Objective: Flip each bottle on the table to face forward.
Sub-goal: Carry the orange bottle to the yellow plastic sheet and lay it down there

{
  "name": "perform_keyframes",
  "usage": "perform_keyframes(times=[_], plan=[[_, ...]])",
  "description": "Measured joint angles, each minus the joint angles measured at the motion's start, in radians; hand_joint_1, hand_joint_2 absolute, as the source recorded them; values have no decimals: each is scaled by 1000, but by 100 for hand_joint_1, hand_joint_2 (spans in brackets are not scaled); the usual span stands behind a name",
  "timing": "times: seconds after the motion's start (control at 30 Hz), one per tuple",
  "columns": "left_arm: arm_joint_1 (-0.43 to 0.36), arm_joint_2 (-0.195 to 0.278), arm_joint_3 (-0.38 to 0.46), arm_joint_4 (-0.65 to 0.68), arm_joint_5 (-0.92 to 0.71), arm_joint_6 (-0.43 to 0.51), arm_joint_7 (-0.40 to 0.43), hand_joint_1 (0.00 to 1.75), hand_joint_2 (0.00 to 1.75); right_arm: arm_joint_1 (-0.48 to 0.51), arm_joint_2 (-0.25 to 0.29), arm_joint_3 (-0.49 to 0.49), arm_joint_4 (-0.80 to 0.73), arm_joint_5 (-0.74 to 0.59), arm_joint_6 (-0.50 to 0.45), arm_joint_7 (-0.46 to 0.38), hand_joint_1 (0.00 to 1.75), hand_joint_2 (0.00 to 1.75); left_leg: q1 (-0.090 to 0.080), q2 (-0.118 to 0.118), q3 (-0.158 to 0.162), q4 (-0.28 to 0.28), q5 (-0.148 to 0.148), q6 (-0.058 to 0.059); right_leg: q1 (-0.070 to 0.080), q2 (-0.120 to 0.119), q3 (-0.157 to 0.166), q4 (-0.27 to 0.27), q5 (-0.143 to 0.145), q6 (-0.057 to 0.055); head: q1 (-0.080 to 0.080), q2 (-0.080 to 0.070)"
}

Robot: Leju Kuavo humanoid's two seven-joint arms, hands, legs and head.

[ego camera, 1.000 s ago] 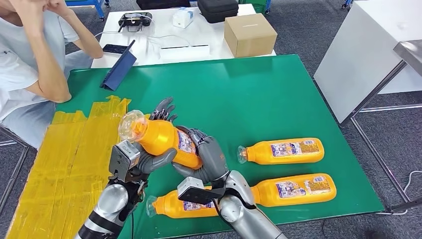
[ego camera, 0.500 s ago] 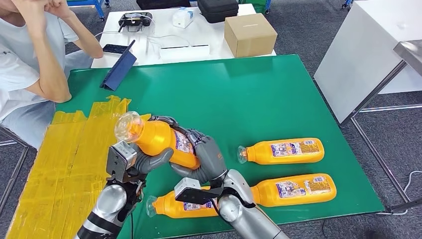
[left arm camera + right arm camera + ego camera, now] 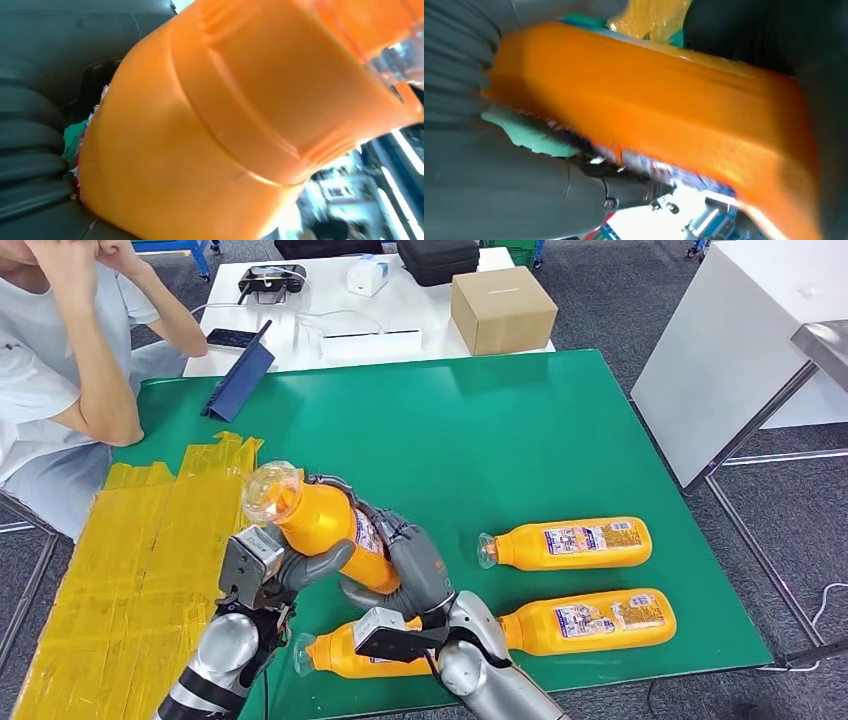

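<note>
The left hand (image 3: 290,565) and the right hand (image 3: 405,565) grip one orange bottle (image 3: 325,525) between them, lifted off the green table (image 3: 520,430) and tilted, its clear cap end up and away from the robot. The left thumb lies across the near side of the bottle near the neck; the left fingers (image 3: 330,481) curl over the far side and are mostly hidden behind it. The right hand wraps the label end, covering the bottle's base. In the left wrist view the bottle (image 3: 225,125) is so close that little beyond its ribbed orange body can be read; in the right wrist view it (image 3: 664,115) is blurred, its label a smear.

Just below the hands lies a second bottle (image 3: 345,652), largely covered by the right forearm. Right of the right hand lie two more (image 3: 565,542) (image 3: 590,620), labels up, caps toward the hands. Left of the left hand the table is covered with yellow tape (image 3: 130,560). Beyond that sits a person (image 3: 60,370), cut off by the frame.
</note>
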Motion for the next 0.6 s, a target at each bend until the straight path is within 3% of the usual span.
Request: perform_keyframes(times=[0.13,0.3,0.4,0.5,0.6], plan=[[3,3,28,-13,-186,196,-2,175,175,49,-9,-8,-105,-24,-35,-12,0,175,0,0,0,0,0,0,0,0,0,0,0,0,0,0],[5,8,71,-19,-300,292,8,175,175,90,-23,-19,-222,-31,-55,-23,0,175,0,0,0,0,0,0,0,0,0,0,0,0,0,0],[6,9,100,-19,-452,385,34,175,175,118,-31,-26,-297,-30,-84,-35,0,175,0,1,0,0,0,0,0,0,0,0,0,0,0,0],[5,14,137,-19,-810,495,125,175,175,146,-44,-33,-380,-21,-116,-37,0,175,0,0,0,0,0,0,0,0,0,0,0,0,0,0],[5,34,164,-17,-1217,511,256,175,175,176,-59,-44,-456,-6,-145,-33,0,175,0,0,0,0,0,0,0,0,0,0,0,0,0,0]])
